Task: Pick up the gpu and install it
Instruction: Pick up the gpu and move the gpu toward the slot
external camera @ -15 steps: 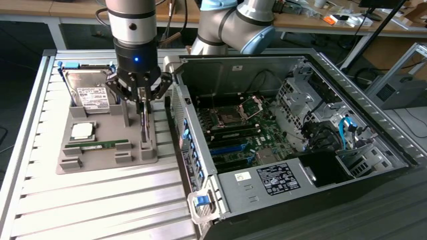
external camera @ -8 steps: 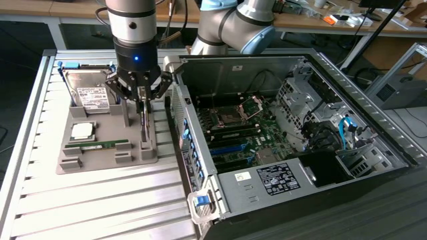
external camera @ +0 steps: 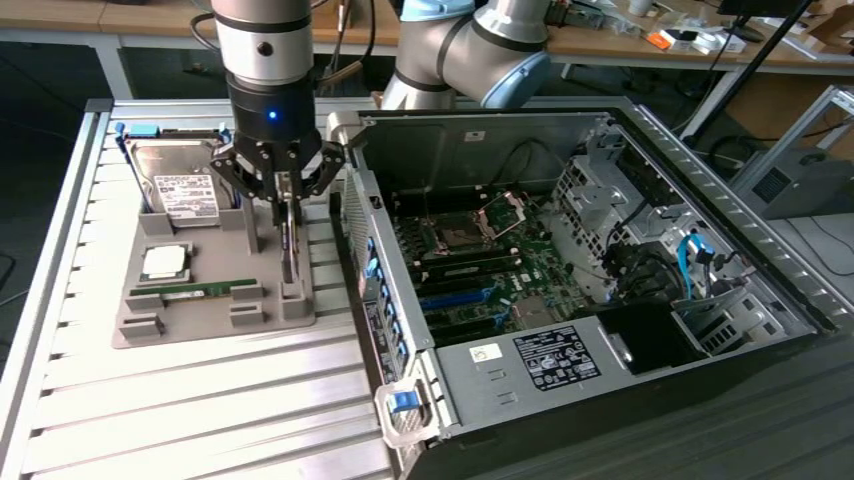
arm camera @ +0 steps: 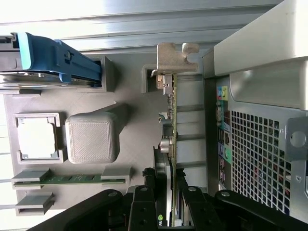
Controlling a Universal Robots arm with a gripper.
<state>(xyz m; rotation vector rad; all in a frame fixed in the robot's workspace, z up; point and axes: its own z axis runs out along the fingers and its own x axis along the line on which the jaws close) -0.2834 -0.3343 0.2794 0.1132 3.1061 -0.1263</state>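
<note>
The gpu [external camera: 290,252] is a thin green card standing on edge in a slot of the grey holder tray [external camera: 200,325], at the side nearest the computer case. In the wrist view the gpu [arm camera: 172,120] runs edge-on, with its silver bracket [arm camera: 171,57] at the far end. My gripper [external camera: 284,203] hangs straight down over the card, and its black fingers [arm camera: 146,195] press it from both sides. The gripper [arm camera: 166,182] is shut on the gpu, which still sits in its slot.
The tray also carries a hard drive [external camera: 180,185], a CPU [external camera: 164,262] and a RAM stick [external camera: 195,290]. The open computer case [external camera: 400,330] lies on the exterior view's right with its motherboard [external camera: 481,262] exposed. Its perforated rear panel [arm camera: 260,149] is close beside the card.
</note>
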